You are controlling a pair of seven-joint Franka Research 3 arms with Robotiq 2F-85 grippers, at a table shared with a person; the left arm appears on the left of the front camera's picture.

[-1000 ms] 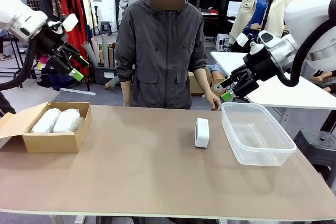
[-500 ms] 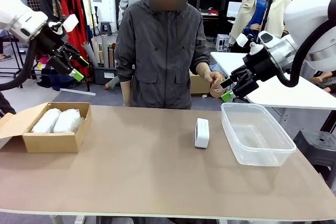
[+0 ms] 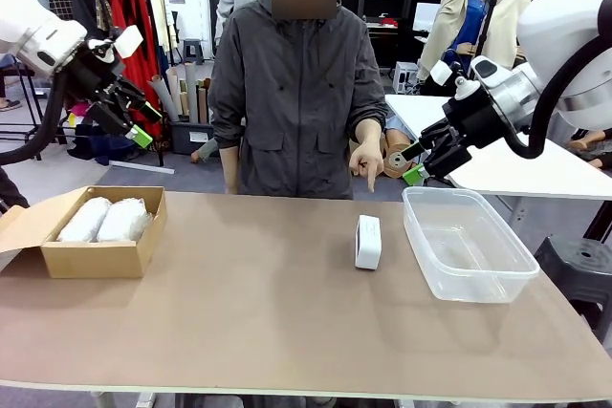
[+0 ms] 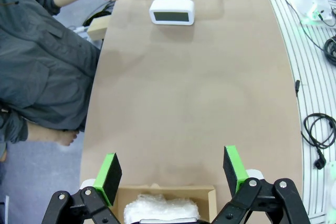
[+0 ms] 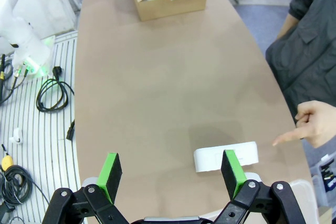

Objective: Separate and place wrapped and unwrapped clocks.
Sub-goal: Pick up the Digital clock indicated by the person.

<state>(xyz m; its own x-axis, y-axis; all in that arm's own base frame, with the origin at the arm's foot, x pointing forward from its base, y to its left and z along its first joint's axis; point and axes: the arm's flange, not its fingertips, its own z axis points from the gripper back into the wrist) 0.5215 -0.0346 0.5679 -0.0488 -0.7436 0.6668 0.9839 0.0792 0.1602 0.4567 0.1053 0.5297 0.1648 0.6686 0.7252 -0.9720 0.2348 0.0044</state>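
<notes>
Jaws wide, empty on my left gripper (image 3: 142, 119), right gripper (image 3: 412, 164) | white rounded plastic clock (image 3: 367, 241): likely light, stiff | pinch flat faces

The white left arm (image 3: 38, 35) comes in high from the left side, its black wrist tilted down and inward. The left gripper (image 3: 142, 121) hangs in the air, its green-padded fingers (image 4: 111, 177) spread wide with nothing between them. The white right arm (image 3: 564, 35) reaches in from the right. The right gripper (image 3: 411, 163) points down and leftward, likewise wide apart and empty.
</notes>
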